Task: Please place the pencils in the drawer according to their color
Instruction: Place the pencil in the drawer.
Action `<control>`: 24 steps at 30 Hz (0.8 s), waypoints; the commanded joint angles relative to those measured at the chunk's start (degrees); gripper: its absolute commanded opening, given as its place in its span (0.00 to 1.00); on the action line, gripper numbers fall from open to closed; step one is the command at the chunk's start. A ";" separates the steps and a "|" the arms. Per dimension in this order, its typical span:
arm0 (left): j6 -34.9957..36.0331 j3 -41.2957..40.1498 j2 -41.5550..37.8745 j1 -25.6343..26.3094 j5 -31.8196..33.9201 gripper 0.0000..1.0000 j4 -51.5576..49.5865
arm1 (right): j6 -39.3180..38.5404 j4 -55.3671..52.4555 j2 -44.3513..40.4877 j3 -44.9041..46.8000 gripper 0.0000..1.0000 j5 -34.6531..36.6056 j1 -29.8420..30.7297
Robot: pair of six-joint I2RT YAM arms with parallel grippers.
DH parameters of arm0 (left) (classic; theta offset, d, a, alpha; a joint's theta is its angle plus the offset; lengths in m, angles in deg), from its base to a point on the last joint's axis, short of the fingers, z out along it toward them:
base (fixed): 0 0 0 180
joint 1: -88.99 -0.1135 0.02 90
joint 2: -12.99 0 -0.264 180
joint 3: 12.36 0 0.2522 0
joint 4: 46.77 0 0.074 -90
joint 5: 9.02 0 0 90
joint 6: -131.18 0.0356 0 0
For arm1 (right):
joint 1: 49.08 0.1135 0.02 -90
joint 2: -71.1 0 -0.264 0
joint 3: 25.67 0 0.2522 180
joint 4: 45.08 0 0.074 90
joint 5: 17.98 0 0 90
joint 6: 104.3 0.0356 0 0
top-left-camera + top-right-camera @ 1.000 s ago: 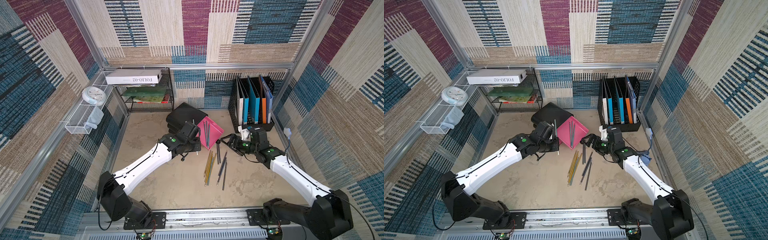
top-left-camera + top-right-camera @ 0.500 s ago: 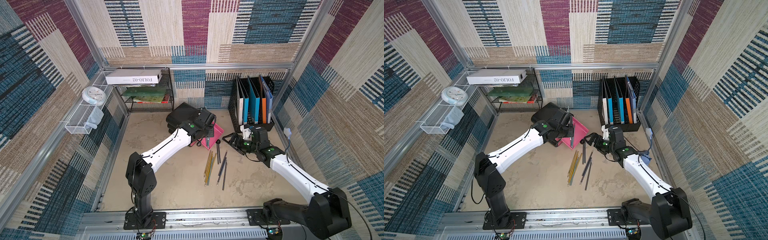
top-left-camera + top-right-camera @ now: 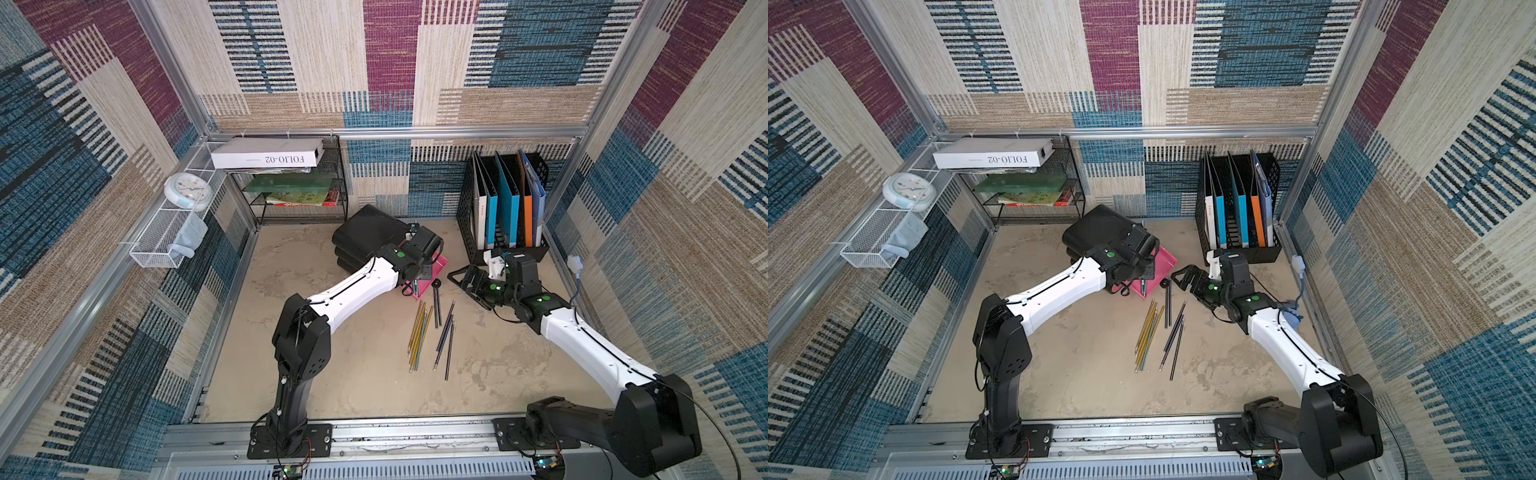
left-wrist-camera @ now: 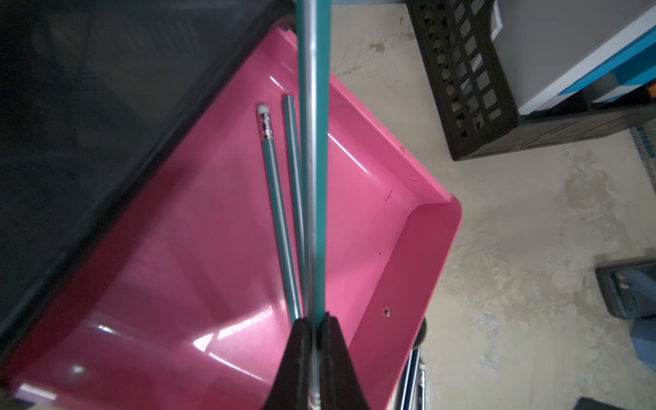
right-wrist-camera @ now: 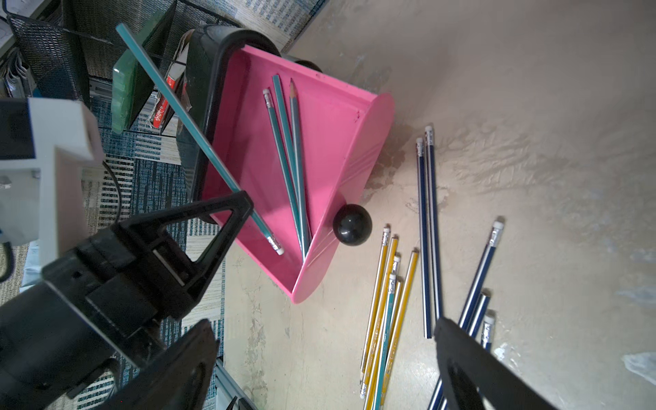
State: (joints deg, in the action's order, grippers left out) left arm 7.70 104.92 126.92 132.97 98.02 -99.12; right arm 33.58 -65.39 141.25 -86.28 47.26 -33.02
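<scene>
The pink drawer (image 3: 441,264) (image 4: 419,255) stands pulled out of a black drawer unit (image 3: 365,232). My left gripper (image 4: 313,321) is shut on a teal pencil (image 4: 314,142) (image 5: 184,117), held tilted over the drawer. Three teal pencils (image 5: 291,149) lie inside. On the table beside it lie loose pencils: a yellow bunch (image 3: 417,332) (image 5: 383,301) with one teal pencil (image 5: 385,337) among them, and several navy ones (image 3: 446,332) (image 5: 426,230). My right gripper (image 3: 465,278) (image 5: 324,340) hangs open and empty, just right of the drawer, over the loose pencils.
The drawer's black knob (image 5: 352,224) faces the loose pencils. A black file holder with folders (image 3: 507,208) stands at the back right. A mesh shelf with books (image 3: 299,195) stands at the back left. A white plug and cable (image 3: 575,264) hang at the right wall.
My left arm has swung right and forward, carrying the teal pencil from beside the drawer to over it. The right arm has hardly moved.
</scene>
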 commanded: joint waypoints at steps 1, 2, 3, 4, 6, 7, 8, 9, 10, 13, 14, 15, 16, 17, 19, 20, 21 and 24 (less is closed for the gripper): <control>-1.56 -1.31 -0.45 0.30 1.16 0.00 0.79 | -0.94 0.99 0.20 0.09 0.99 -0.73 -0.14; -1.81 -1.77 -0.64 0.42 1.16 0.00 1.00 | -0.99 1.00 0.25 0.05 0.99 -0.81 -0.15; -2.08 -2.26 -0.77 0.56 1.07 0.00 1.14 | -0.86 0.99 0.31 0.06 0.99 -0.82 -0.10; -2.42 -2.60 -0.81 0.72 0.90 0.00 1.24 | -0.86 1.10 0.34 0.09 0.99 -0.90 -0.14; -2.93 -3.06 -0.77 0.92 0.57 0.00 1.31 | -0.86 1.09 0.37 0.07 0.99 -0.89 -0.10; -3.28 -3.22 -0.73 1.01 0.31 0.00 1.33 | -0.86 1.09 0.33 0.09 0.99 -0.89 -0.15; -3.56 -3.40 -0.64 1.06 0.07 0.00 1.38 | -0.86 1.04 0.33 0.09 0.99 -0.91 -0.15; -3.82 -3.39 -0.59 1.10 -0.24 0.00 1.35 | -0.85 0.98 0.25 0.03 0.99 -0.91 -0.14; -3.96 -3.45 -0.54 1.19 -0.40 0.00 1.37 | -0.85 0.96 0.18 0.08 0.99 -0.87 -0.15; -4.83 -3.66 -0.64 1.28 -0.78 0.13 1.48 | -0.92 0.77 -0.01 0.00 0.99 -0.82 -0.22; -5.09 -3.73 -0.72 1.35 -0.86 0.20 1.36 | -0.95 0.75 -0.10 0.00 0.99 -0.82 -0.23; -5.34 -3.65 -0.81 1.36 -0.94 0.26 1.34 | -0.94 0.72 -0.12 0.00 0.99 -0.82 -0.23; -5.44 -3.68 -0.90 1.36 -1.04 0.30 1.43 | -0.94 0.73 -0.23 0.00 0.99 -0.81 -0.28; -5.46 -3.60 -0.99 1.36 -1.17 0.35 1.42 | -0.87 0.74 -0.19 -0.04 0.99 -0.78 -0.23; -5.55 -3.29 -1.14 1.43 -1.47 0.42 1.41 | -0.86 0.74 -0.25 -0.11 0.99 -0.90 -0.23; -5.73 -3.18 -1.20 1.45 -1.55 0.44 1.41 | -0.83 0.72 -0.28 -0.08 0.99 -0.91 -0.28; -5.81 -3.12 -1.42 1.45 -1.57 0.46 1.47 | -0.77 0.73 -0.28 -0.25 0.99 -0.90 -0.28; -5.81 -2.40 -1.94 1.54 -1.85 0.49 1.44 | -0.77 0.79 -0.45 -0.20 0.99 -0.99 -0.28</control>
State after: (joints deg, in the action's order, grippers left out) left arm 2.39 101.73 125.87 134.44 96.40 -98.75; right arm 33.38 -65.39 141.18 -86.28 46.63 -33.31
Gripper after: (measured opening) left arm 0.488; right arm 0.991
